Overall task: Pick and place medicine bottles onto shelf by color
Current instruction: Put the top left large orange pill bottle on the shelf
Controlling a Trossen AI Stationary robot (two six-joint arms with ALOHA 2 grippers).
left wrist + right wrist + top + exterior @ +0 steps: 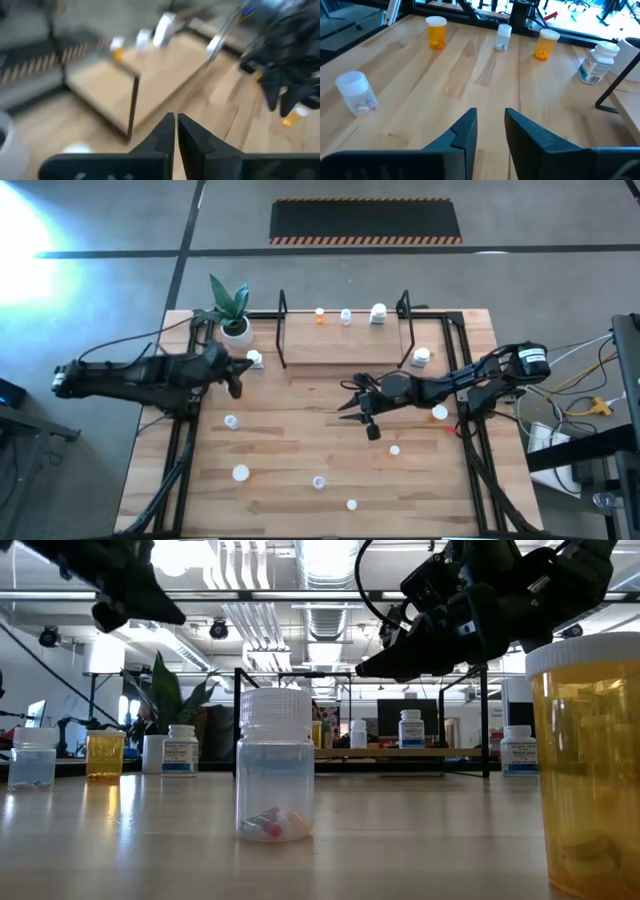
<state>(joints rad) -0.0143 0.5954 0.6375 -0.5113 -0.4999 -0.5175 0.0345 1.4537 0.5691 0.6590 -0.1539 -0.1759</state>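
Note:
The shelf (345, 342) stands at the table's far middle with an orange bottle (319, 316), a clear bottle (346, 316) and a white bottle (378, 313) along its far edge. Several more bottles stand upright on the table, among them a clear one (357, 92), two orange ones (436, 32) (545, 42) and a white one (597, 62). My left gripper (235, 385) is shut and empty, in the air near the shelf's left end (132, 82). My right gripper (350, 405) is open and empty, above the table's middle, in front of the shelf.
A potted plant (232, 315) stands at the far left beside a white bottle (254, 359). Another white bottle (421, 357) stands by the shelf's right end. An orange bottle (440, 412) stands under my right arm. Black frame rails (180, 450) run along both table sides.

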